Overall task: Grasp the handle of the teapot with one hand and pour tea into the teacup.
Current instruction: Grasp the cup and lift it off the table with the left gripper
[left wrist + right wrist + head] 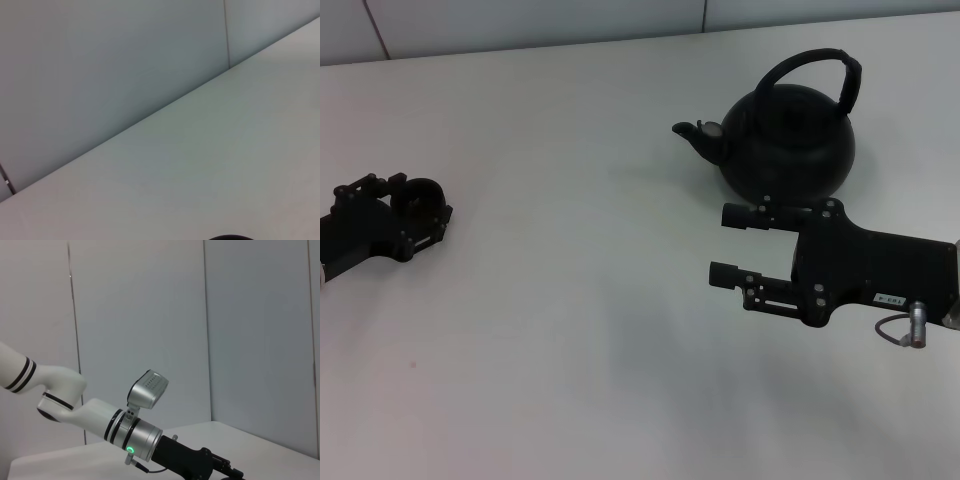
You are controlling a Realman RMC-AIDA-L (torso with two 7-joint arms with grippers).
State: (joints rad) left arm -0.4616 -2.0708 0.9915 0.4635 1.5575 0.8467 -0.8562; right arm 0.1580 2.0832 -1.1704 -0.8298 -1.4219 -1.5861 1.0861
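Hovering beside the teapot [790, 140], the right pincer [730, 243] gapes wide, empty.

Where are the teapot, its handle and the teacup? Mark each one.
teapot [790, 140], head view, on the round black body.
handle [817, 62], head view, on the top of the arched loop.
teacup [420, 192], head view, on the dark rounded cup at the left gripper [408, 205].

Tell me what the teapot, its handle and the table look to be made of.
Teapot: matte black, likely cast iron or coated metal, since its round body shows only dull, soft highlights.
Handle: thick black arch, slightly glossier, perhaps plastic or rubber-coated metal; the look leaves it open.
Table: smooth, off-white, probably laminate, with even soft shading and no grain.
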